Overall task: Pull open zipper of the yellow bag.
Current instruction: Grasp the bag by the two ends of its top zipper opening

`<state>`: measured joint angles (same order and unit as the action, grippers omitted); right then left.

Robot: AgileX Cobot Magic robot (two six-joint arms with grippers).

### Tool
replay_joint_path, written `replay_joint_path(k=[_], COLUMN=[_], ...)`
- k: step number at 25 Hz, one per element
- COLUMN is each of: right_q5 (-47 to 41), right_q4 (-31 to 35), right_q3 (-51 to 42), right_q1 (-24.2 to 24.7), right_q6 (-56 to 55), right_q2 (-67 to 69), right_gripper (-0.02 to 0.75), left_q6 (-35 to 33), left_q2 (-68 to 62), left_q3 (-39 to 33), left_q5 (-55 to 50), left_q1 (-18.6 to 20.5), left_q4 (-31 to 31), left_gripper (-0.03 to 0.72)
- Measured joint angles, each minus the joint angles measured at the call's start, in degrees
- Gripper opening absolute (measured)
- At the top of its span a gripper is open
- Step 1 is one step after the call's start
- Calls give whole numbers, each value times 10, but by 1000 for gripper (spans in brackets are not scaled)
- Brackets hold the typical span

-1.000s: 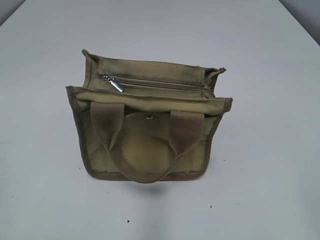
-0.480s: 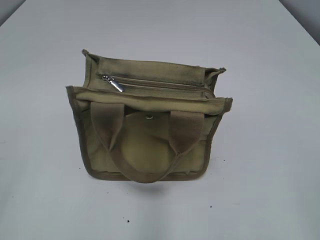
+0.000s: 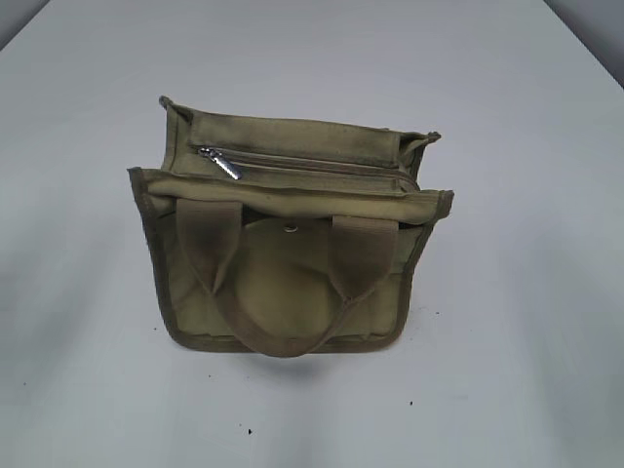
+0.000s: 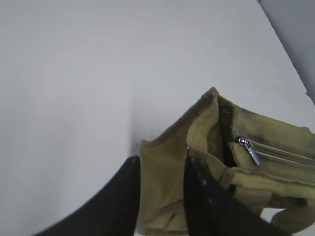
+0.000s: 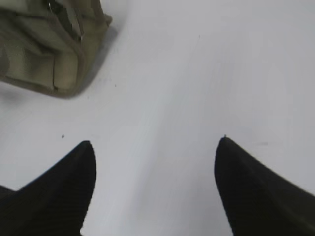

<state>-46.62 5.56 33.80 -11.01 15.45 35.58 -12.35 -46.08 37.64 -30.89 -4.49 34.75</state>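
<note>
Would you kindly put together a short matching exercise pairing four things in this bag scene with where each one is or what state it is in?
Things:
1. pull tab
2. snap button
3. right gripper
4. left gripper

Places or states:
A. over bare table, jaws wide
B. at the zipper's left end
C. jaws either side of the yellow bag's end wall
D. on the front pocket flap, between the handles

Pairs: 1-B, 2-D, 3-A, 4-C

Soft, even light falls on the white table (image 3: pixel 507 292), bright without glare. The yellow bag (image 3: pixel 283 283) casts only a faint, diffuse shadow toward the table's near edge. The exterior view is fairly sharp but slightly grainy. Both wrist views are softer, and the dark fingers (image 5: pixel 59 196) at their lower edges are blurred, featureless silhouettes.
</note>
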Motion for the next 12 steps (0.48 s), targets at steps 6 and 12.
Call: replay_joint_path(k=[6,12], right_q5=[61,83], right_q4=[59,179], right_q3=[76,150], right_q1=[0,0], right_q6=[51,162], right_q2=[162,279], right_gripper=[584,583], left_q6=[-63,-86], left_q2=[-175,-302], left_q3=[83,162], left_q5=[-86,-110], left_q1=[-1,-58], left_q4=[118,142], left_gripper=[244,244])
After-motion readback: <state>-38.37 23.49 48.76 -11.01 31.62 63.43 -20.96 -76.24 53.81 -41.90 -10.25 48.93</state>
